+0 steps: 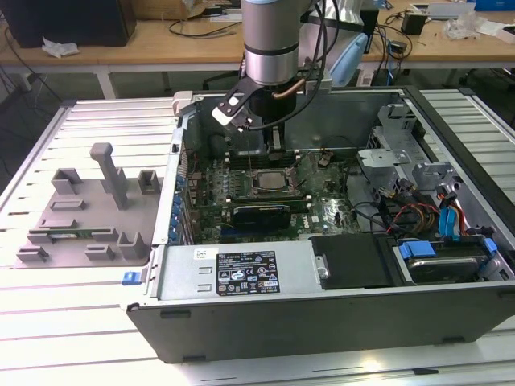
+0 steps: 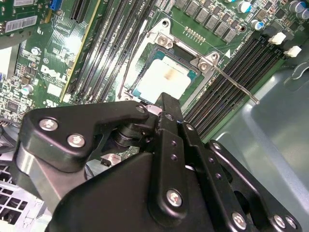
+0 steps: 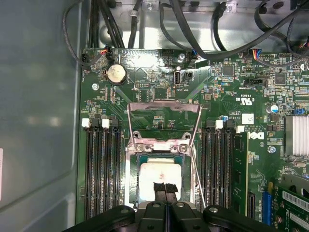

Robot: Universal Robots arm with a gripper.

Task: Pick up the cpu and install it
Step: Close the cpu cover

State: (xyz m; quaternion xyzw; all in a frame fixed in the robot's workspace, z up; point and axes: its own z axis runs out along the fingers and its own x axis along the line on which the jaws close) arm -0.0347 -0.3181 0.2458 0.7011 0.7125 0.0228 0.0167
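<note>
My jaws are pressed together and grip nothing, their tips over the cpu (image 3: pixel 157 170). It lies flat inside the socket frame (image 3: pixel 159 145), at the centre of the exterior view. The retaining plate (image 3: pixel 164 113) stands open, and memory slots (image 3: pixel 101 169) crowd both side edges.

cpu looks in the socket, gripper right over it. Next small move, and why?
Probably a short straight lift of the gripper: the cpu lies flat inside the socket, load plate open, and the shut fingertips sit over its middle, gripping nothing.
</note>
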